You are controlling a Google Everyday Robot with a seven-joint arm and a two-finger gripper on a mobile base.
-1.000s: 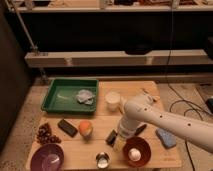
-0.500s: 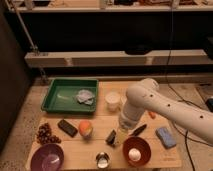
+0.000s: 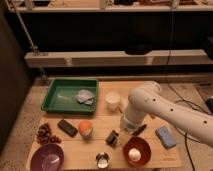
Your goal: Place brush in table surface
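Camera view: the gripper (image 3: 125, 131) is hanging well above the table surface (image 3: 75, 149), just beside the brush (image 3: 112, 138), above the brown bowl (image 3: 145, 146); whether it's gripping anything, I cannot tell.

Dim room, dark wall (image 3: 11, 75) at left, 2 pale rack shelves (image 3: 100, 58) across the back, speckled beige floor (image 3: 17, 135), black cable (image 3: 172, 60) hanging right

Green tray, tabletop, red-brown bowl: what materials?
Green tray: likely plastic, smooth, uniform colour. Table surface: wood, matte, plank seams visible. Red-brown bowl: glossy, plastic or ceramic, unclear. Gripper hangs well above the table, beside the bowl.
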